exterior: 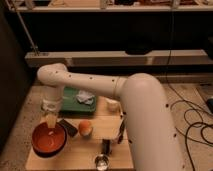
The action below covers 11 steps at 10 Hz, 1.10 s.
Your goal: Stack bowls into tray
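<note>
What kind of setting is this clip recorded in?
Probably a lab or workshop rather than a home: a small wooden table of test props on a speckled floor, loose cables trailing beside it, and metal shelving behind. The claw grips the orange-red bowl by its rim.

The arm (pixel 125 100) has a smooth, cream-white plastic shell with a soft shine and small dark dots along it. Its gripper (pixel 51 121) hangs at the 12 o'clock edge of the orange-red bowl (pixel 48 139), and looks pale and matt. The bowl is glossy. The table (pixel 75 155) is light wood, matt. The green tray (pixel 72 100) looks like smooth plastic; on it lies something white and crumpled (pixel 85 97), cloth or paper. At 6 o'clock of the table, the small cup (pixel 102 161) is shiny metal. The orange fruit (pixel 85 128) has a dull skin.
</note>
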{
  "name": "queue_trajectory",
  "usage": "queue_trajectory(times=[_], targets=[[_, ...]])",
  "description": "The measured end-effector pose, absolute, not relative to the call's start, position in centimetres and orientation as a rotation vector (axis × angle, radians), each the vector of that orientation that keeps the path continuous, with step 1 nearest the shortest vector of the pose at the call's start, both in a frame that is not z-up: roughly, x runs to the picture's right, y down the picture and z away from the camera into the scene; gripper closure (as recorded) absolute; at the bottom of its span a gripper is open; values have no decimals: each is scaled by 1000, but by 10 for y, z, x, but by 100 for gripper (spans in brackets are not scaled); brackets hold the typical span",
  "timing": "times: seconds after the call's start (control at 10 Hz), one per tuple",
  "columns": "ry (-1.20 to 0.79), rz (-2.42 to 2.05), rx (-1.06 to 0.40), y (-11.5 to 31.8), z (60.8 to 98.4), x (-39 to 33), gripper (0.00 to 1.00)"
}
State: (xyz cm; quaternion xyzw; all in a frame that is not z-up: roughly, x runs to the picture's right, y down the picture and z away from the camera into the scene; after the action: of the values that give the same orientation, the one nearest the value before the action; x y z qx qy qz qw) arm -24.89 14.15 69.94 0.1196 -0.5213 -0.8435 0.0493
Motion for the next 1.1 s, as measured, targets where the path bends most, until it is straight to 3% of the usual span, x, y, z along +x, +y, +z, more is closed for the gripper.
queue_trajectory(times=[0.3,1.1], targets=[[-1331,-2424,321,95,709,-207,100],[-866,-2273,278,40,742,-175,100]])
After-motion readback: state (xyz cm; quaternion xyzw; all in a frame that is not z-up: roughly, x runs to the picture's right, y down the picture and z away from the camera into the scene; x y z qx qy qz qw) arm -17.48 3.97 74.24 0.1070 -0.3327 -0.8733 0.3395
